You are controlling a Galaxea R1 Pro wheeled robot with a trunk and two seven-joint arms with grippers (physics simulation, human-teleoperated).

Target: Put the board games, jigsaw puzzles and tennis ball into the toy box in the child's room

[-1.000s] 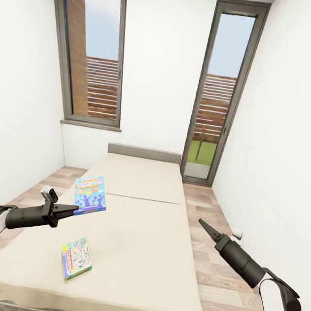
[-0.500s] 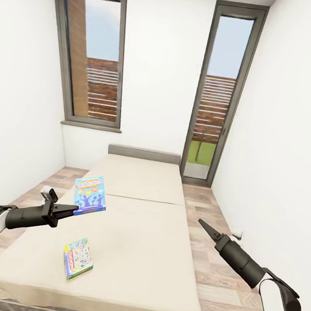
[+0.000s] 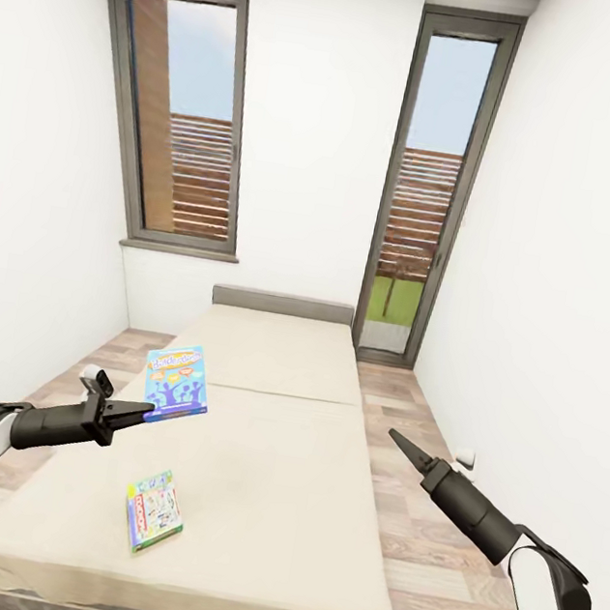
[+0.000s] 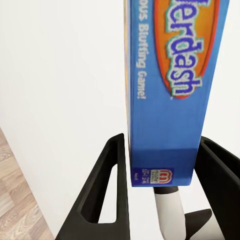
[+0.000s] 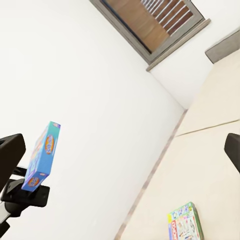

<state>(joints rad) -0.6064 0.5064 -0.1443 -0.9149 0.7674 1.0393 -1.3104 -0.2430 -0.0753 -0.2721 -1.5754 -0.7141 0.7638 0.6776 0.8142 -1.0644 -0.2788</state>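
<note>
My left gripper (image 3: 145, 409) is shut on a blue board game (image 3: 176, 383), held upright on its edge above the left side of the bed (image 3: 295, 499). The left wrist view has the box (image 4: 170, 75) clamped between both fingers (image 4: 107, 190). A second board game (image 3: 153, 509), white, green and red, lies flat on the mattress near the foot, below the held one; the right wrist view also catches it (image 5: 184, 223). My right gripper (image 3: 393, 436) hovers over the bed's right edge with nothing in it. Its fingers (image 5: 233, 150) stand wide apart.
Beige mattress with a low grey headboard (image 3: 283, 303) against the far wall. Two tall dark-framed windows (image 3: 182, 111) stand behind it. White walls close in on both sides, with narrow strips of wood floor (image 3: 424, 557) beside the bed.
The whole picture has shifted slightly, with the bed a little lower and smaller, so the camera has moved. Both arms keep their pose and the blue game stays gripped.
</note>
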